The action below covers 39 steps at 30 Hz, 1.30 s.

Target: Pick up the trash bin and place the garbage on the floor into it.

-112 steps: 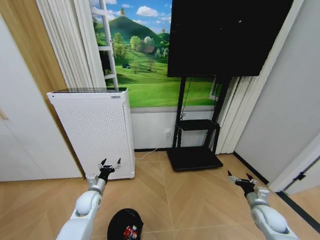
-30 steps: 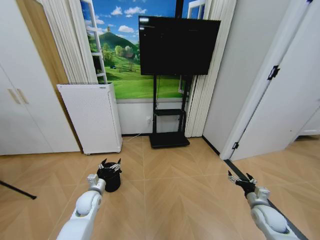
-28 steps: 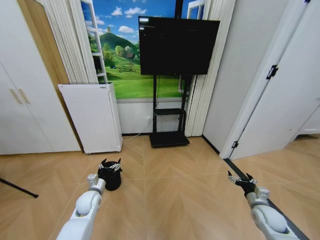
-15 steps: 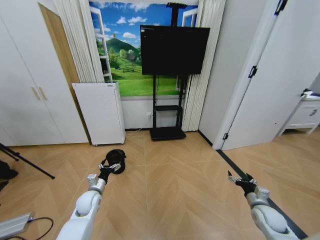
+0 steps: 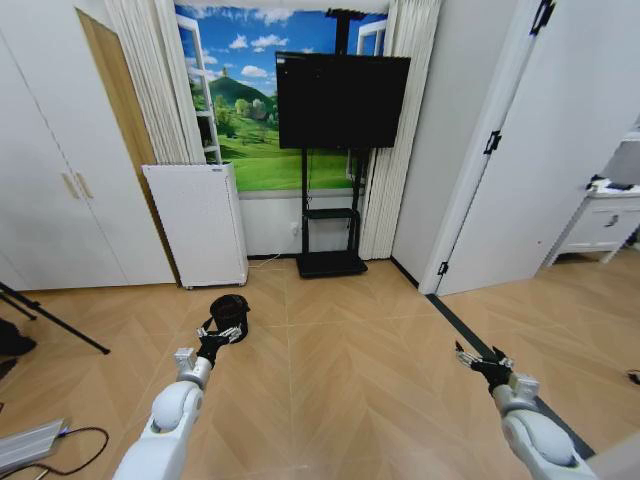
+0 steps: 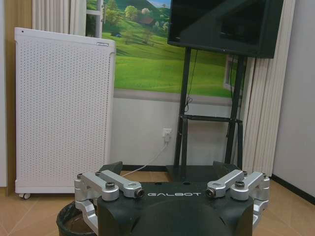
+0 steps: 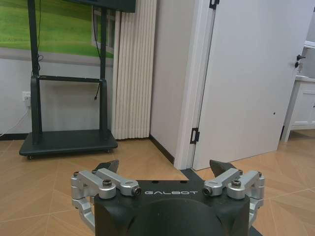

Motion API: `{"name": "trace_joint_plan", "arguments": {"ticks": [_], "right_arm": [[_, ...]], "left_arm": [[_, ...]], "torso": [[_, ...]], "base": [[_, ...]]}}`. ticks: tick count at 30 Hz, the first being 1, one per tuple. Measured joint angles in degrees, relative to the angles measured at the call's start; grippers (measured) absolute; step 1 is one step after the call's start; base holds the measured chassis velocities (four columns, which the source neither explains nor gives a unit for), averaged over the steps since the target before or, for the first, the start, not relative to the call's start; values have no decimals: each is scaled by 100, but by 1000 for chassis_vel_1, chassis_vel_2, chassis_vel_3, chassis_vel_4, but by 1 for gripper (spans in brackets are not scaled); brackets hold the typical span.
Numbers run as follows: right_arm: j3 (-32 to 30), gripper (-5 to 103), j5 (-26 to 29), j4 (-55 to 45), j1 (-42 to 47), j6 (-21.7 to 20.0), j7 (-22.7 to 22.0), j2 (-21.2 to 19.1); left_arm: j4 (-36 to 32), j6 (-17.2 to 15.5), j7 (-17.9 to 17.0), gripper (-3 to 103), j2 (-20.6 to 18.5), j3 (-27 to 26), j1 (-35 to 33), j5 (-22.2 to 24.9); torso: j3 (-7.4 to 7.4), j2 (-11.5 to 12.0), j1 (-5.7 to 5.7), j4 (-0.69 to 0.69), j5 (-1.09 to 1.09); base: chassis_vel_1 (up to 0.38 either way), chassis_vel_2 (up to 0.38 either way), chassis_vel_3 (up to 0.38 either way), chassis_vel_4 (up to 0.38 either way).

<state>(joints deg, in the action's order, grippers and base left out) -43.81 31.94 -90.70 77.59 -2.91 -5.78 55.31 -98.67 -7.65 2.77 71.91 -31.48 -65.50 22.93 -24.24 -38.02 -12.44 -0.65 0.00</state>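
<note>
Now that the robot has backed off, the bin [image 5: 230, 313] stands farther ahead, left gripper [image 5: 218, 331] and right gripper [image 5: 485, 360] both spread empty.

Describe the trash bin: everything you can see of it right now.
The trash bin is a small, round, black wastebasket with a dark inside, standing upright on the wooden floor in front of the tall white perforated appliance. In the head view the open left gripper hangs just before it, overlapping its lower part; whether they touch cannot be told. The left wrist view shows part of its rim beside the gripper. Its contents cannot be made out.
</note>
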Motion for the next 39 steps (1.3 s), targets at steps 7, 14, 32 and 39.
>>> {"name": "trace_joint_plan", "arguments": {"ticks": [7,14,32,39], "right_arm": [[0,100,0,0,1,0,0,0],[0,100,0,0,1,0,0,0],[0,100,0,0,1,1,0,0],[0,100,0,0,1,0,0,0]], "left_arm": [[0,0,0,100,0,0,-1,0],[0,0,0,100,0,0,-1,0],[0,0,0,100,0,0,-1,0],[0,0,0,100,0,0,-1,0]], "torso": [[1,-1,4,-2,0],[1,-1,3,0,0],[1,-1,3,-1,0],[1,-1,3,-1,0]], "base": [[0,0,0,0],[0,0,0,0],[0,0,0,0],[0,0,0,0]]}}
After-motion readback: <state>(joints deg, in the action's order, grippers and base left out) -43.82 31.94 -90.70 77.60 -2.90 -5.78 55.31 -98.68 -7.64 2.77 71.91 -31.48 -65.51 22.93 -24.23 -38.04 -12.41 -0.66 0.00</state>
